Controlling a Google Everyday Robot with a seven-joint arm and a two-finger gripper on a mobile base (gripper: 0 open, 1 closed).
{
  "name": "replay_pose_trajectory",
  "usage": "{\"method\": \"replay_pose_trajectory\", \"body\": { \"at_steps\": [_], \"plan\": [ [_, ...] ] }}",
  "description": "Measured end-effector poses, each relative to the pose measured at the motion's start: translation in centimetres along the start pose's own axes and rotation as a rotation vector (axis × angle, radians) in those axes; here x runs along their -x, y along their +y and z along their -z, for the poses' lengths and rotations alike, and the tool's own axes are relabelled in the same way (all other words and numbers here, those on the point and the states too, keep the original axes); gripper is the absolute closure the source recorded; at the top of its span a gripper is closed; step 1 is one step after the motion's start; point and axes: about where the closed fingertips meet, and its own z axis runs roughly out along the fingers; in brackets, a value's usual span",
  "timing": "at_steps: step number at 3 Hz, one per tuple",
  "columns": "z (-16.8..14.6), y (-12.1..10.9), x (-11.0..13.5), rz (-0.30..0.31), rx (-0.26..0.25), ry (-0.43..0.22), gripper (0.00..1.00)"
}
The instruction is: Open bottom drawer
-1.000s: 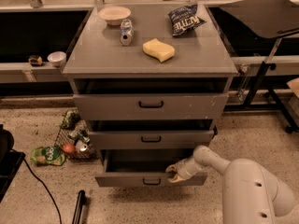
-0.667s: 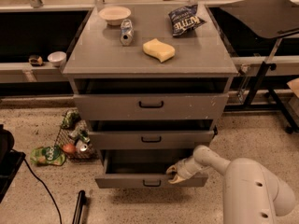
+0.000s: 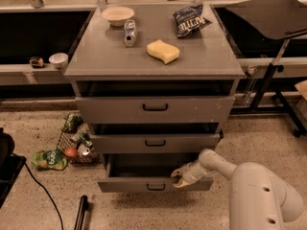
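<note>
Closest to me, the robot's pale arm comes in from the lower right, and its pincer (image 3: 181, 178) sits at the top edge of the bottom drawer's front panel, just right of the black loop handle (image 3: 156, 187). The pincer is not clenched on that edge but released against it.

The bottom drawer (image 3: 144, 184) is the lowest of three in the grey desk (image 3: 96, 61). It stands partly out, its front ahead of the two above, with a plain grey inside that looks bare. I judge it a light load: a stiff panel on runners that should slide straight and neither flex nor tip. The real resistance would be friction in the slides or binding if I pull off-centre. The smooth front could let a hooked pull slip off upward. The loop handle, at the centre of the front, looks to me the surest hold. The top lip where the pincer sits is a workable second choice, though it is off to the right, so I would expect some skew.

Above are the middle drawer (image 3: 201, 142) and the top drawer (image 3: 110, 110). Farther back, on the desk, lie a yellow sponge (image 3: 163, 51), a can (image 3: 129, 32), a bowl (image 3: 118, 15) and a chip bag (image 3: 189, 19).
</note>
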Motion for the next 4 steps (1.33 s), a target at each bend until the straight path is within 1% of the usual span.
{"method": "replay_pose_trajectory", "body": {
  "at_steps": [1,2,3,4],
  "plan": [
    [0.0,0.0,0.0,0.0,0.0,0.0,0.16],
    [-0.01,0.0,0.0,0.0,0.0,0.0,0.0],
    [-0.01,0.0,0.0,0.0,0.0,0.0,0.0],
    [-0.7,0.82,-0.3,-0.041,0.05,0.014,0.0]
  ]
}}
